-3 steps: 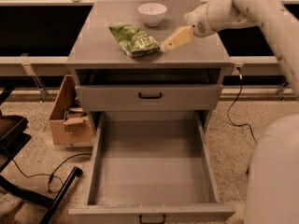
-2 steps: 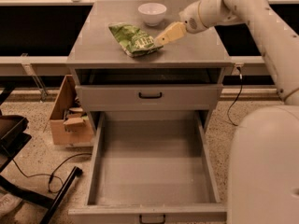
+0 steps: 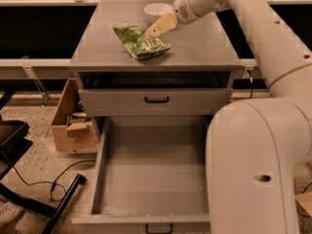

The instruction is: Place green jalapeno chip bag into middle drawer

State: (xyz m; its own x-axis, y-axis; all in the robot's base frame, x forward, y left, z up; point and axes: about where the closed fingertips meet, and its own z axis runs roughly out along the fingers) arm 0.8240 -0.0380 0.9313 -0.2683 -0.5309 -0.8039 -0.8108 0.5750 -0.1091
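I have the gripper (image 3: pixel 152 31) low over the counter (image 3: pixel 204 48) near its back edge, tip at the green jalapeno chip bag (image 3: pixel 141 42) lying mid-counter; apart or together, I cannot tell. The middle drawer (image 3: pixel 151 172) stands pulled out below the front edge

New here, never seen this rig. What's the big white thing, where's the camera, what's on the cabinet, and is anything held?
The big white thing is the single arm of a mobile robot; it fills the right of the picture. There is one camera, looking down at the front of the cabinet. Where it is mounted isn't on record. On the grey cabinet top lie a green jalapeno chip bag and, behind it, a white bowl. The tan gripper is at the bag's upper right edge. The bag rests on the top, and whether it is gripped can't be told. Below, the middle drawer is pulled out.
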